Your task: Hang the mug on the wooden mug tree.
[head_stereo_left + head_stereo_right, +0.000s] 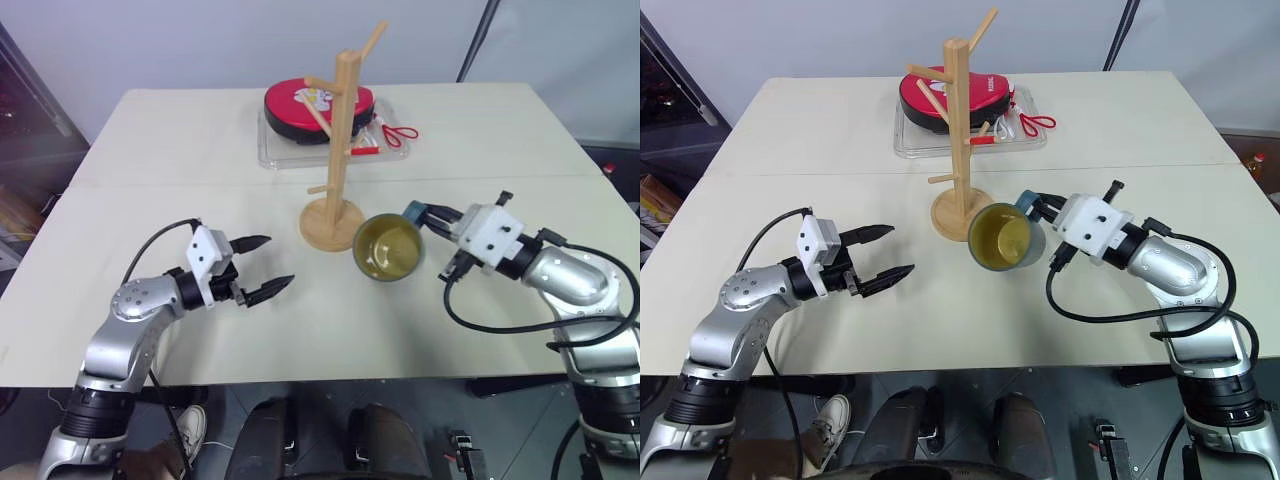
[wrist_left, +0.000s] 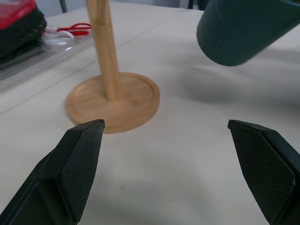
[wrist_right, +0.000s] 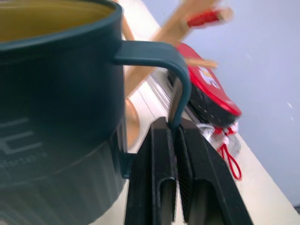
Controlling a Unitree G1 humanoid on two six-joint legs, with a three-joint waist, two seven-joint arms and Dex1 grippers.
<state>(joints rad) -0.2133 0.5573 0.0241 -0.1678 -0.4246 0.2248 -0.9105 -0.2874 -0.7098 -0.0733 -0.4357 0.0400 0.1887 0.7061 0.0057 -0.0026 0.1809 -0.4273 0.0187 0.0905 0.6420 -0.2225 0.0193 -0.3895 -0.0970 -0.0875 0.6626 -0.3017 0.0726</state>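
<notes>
Teal mug (image 1: pixel 389 248) hangs tipped just right of the mug tree (image 1: pixel 338 150), above the table (image 1: pixel 180 150), its handle clamped in the right pincer (image 1: pixel 432 216). Left pincer (image 1: pixel 262 266) gapes empty, left of the tree.

Beige table (image 1: pixel 200 150), pale wall (image 1: pixel 200 40)

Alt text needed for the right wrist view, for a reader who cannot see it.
The right hand pinches the loop handle of a dark teal ceramic mug with a pale yellow inside. Behind it are the light wooden mug tree and a red and black case in a clear tray.
</notes>
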